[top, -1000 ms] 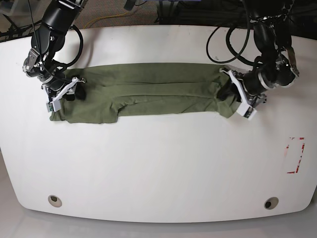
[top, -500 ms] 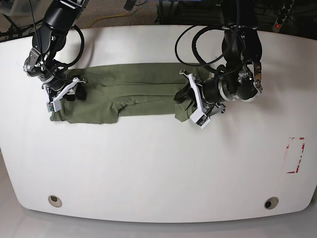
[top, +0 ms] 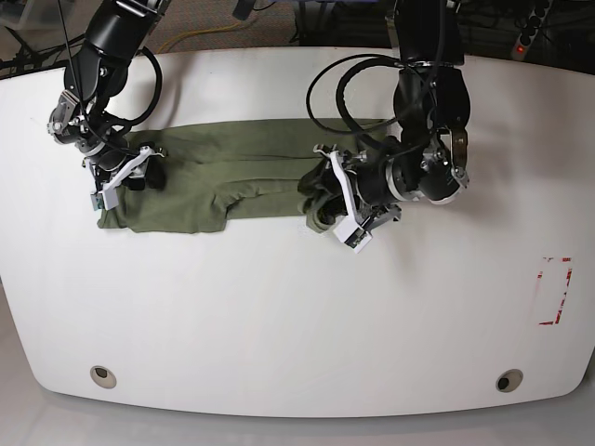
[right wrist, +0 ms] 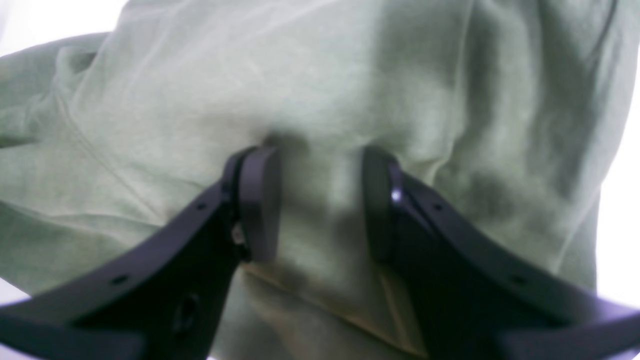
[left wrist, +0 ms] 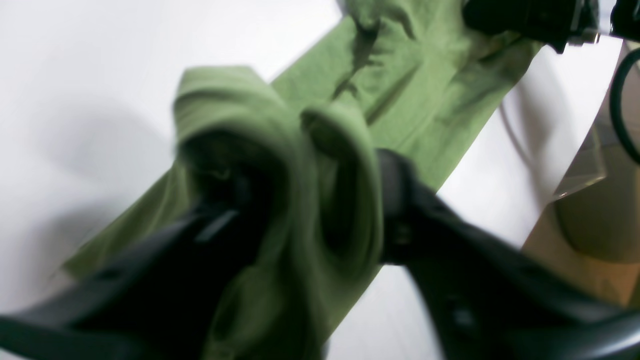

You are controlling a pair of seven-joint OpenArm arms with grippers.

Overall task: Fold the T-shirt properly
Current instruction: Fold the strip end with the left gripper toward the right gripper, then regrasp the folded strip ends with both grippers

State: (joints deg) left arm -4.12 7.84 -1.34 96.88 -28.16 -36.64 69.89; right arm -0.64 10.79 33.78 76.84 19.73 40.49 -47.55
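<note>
Folding in progress: olive-green T-shirt (top: 232, 177) lies as a long narrow band across the upper middle of the white worktop (top: 297, 316), w/ its right end doubled back toward centre frame. Left gripper (top: 325, 200), mid-frame in the base view, sits at that carried end. In its wrist view the cloth is bunched in thick rolls between the jaws; they look parted somewhat, the picture is blurred, so can't tell if they grip or are letting go. Judging by the position, this end is being brought over to halve the band's length.

Right gripper (top: 139, 172), at upper left of the base view, sits on the other end of the shirt. Its wrist view shows jaws partly apart w/ fabric bulging up between the pads (right wrist: 260, 200); whether they pinch it or only press down, can't tell. Prob. it's there to anchor that end so the band doesn't slide while the far end travels.

Count: 1 T-shirt, 2 arms, 2 grippers. Also 2 round holes (top: 103, 375) near the worktop's lower edge, and 1 red tape outline (top: 555, 290) at right.
</note>
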